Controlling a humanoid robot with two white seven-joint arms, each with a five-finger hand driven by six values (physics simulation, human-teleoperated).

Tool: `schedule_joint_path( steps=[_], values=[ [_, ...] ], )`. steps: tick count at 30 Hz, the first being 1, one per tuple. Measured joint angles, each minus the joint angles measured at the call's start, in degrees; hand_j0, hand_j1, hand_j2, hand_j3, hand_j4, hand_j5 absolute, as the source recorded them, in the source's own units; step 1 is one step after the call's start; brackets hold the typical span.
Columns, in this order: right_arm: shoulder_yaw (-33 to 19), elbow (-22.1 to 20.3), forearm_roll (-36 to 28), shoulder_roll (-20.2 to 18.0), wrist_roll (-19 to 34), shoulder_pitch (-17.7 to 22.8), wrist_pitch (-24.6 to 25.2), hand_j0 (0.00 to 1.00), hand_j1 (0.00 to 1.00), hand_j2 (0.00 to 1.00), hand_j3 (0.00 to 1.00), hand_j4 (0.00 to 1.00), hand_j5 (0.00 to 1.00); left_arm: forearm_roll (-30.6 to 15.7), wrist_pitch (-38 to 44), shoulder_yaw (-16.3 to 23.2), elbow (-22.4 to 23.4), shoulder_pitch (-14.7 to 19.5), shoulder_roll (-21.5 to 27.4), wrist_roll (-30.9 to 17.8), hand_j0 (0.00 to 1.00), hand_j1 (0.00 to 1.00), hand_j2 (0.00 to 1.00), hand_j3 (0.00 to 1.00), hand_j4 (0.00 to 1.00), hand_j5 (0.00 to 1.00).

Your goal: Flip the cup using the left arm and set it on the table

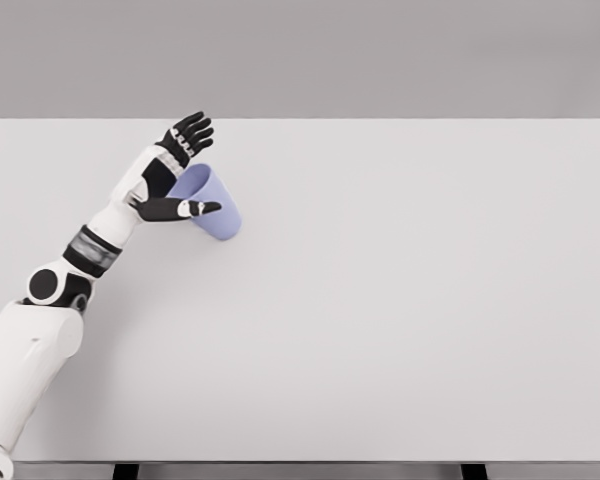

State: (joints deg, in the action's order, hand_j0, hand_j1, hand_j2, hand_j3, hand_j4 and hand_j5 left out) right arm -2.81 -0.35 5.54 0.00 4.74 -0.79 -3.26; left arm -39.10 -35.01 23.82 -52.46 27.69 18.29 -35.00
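The cup (212, 205), a pale lavender-blue one, lay in the left part of the table (400, 300), toward the far side, tilted rather than standing straight, its narrower end pointing down and to the right and its wider end tucked up against my palm. My left hand (172, 170) was right at it: my thumb (185, 209) stretched out level across the cup's near side, its tip reaching about to the middle of the cup's wall, while my four fingers (192, 130) stood up and away beyond the cup's far upper edge, extended rather than wrapped around it. So the cup sat in the fork between thumb and fingers, pressed to or just beside the palm, but my fingers were spread and released, not clenched on it; I could not tell from this angle whether the palm truly touched the cup or only hovered against it, nor whether the cup's lower edge rested on the table surface or was lifted just clear of it. My left forearm ran back down and to the left from the wrist, past the dark band at the elbow, to the white upper arm at the lower left corner of the view. Around the cup the tabletop was plain pale grey-white, with a grey wall behind its far edge.
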Motion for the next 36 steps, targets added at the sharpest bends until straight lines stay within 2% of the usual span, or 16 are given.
schedule_joint_path(
  steps=[6,13,16,18,20,22,24,28,32,36],
  values=[
    [0.00,0.00,0.00,0.00,0.00,-0.09,0.01,1.00,1.00,1.00,1.00,1.00,1.00,1.02,-0.01,0.28,-0.31,0.70,-0.71,0.00,1.00,1.00,1.00,1.00,1.00,1.00],
    [0.00,0.00,0.00,0.00,0.00,0.00,0.01,1.00,1.00,1.00,1.00,1.00,1.00,1.22,-0.02,0.53,-4.21,0.97,-0.65,0.00,1.00,1.00,1.00,1.00,1.00,1.00],
    [0.00,0.00,0.00,0.00,0.00,0.00,-0.01,1.00,1.00,1.00,1.00,1.00,1.00,1.25,-0.03,0.87,-8.39,0.79,0.82,0.00,1.00,1.00,1.00,1.00,1.00,1.00],
    [0.00,0.00,0.00,0.00,0.00,-0.09,0.00,1.00,1.00,1.00,1.00,1.00,1.00,1.26,-0.05,1.40,-12.27,1.14,3.54,-0.01,1.00,1.00,1.00,1.00,1.00,1.00],
    [0.00,0.01,0.00,0.00,0.00,0.00,0.01,1.00,1.00,1.00,1.00,1.00,1.00,1.42,-0.05,1.65,-13.83,3.60,6.56,-0.01,1.00,1.00,1.00,1.00,1.00,1.00],
    [0.00,0.00,0.00,0.00,0.00,0.00,0.01,1.00,1.00,1.00,1.00,1.00,1.00,2.95,-0.06,1.79,-11.75,5.89,9.79,-0.01,1.00,1.00,1.00,1.00,1.00,1.00],
    [0.00,0.00,0.00,0.00,0.00,-0.09,0.01,1.00,1.00,1.00,1.00,1.00,1.00,6.87,-0.05,1.85,-6.70,7.47,13.72,-0.01,1.00,1.00,1.00,1.00,1.00,1.00],
    [0.00,0.00,0.00,0.00,0.00,0.00,0.00,1.00,1.00,1.00,1.00,1.00,1.00,16.62,-0.07,2.00,0.20,6.94,17.74,-0.01,1.00,1.00,1.00,1.00,1.00,1.00],
    [0.00,0.00,0.00,0.00,0.00,0.00,0.01,1.00,1.00,1.00,1.00,1.00,1.00,22.05,-0.10,4.98,0.68,6.94,21.31,-0.02,1.00,1.00,1.00,1.00,1.00,1.00],
    [0.00,0.00,0.00,0.00,0.00,0.00,0.01,1.00,1.00,1.00,1.00,1.00,1.00,23.65,-0.12,6.21,0.42,6.94,22.53,-0.02,1.00,1.00,1.00,1.00,1.00,1.00]
  ],
)
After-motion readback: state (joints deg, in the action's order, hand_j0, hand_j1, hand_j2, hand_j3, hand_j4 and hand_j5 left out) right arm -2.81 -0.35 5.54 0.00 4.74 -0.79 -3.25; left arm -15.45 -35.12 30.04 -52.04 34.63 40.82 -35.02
